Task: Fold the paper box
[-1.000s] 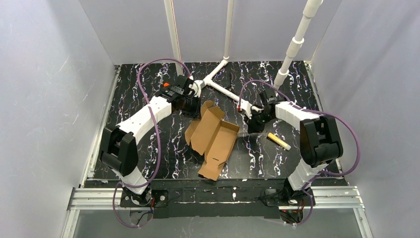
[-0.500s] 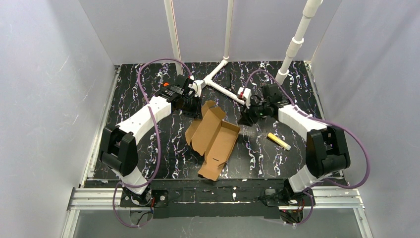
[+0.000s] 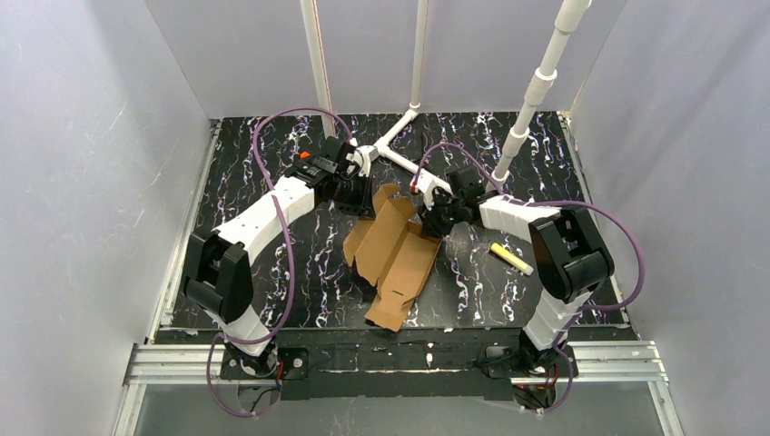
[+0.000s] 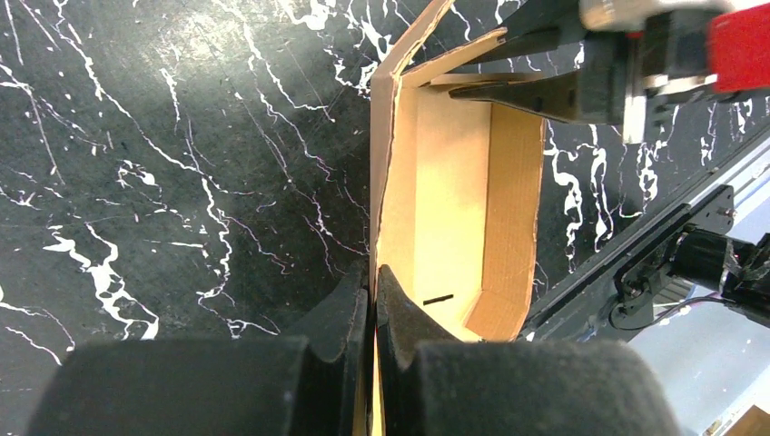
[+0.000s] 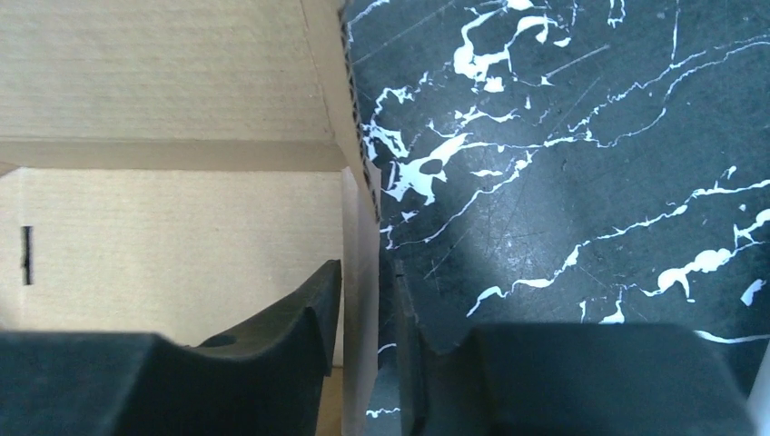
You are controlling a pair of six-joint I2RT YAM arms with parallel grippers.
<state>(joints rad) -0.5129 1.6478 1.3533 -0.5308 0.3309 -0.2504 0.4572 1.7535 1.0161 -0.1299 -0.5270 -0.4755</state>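
Half-folded box [image 3: 399,259] met from both sides
On one wall the left gripper [image 4: 372,283] is clamped; the right gripper [image 5: 368,272] straddles another, and I cannot tell if it grips

You are looking at a robotics lab test cell. Plain pale panels [image 3: 91,182] close off the left, right and top of the frame. A black tabletop [image 3: 234,173] (white-veined) fills the centre. White plastic pipes [image 3: 542,86] stand at upper right. An aluminium rail [image 3: 172,363] spans the bottom edge, with purple cables [image 3: 291,268] looping above it.
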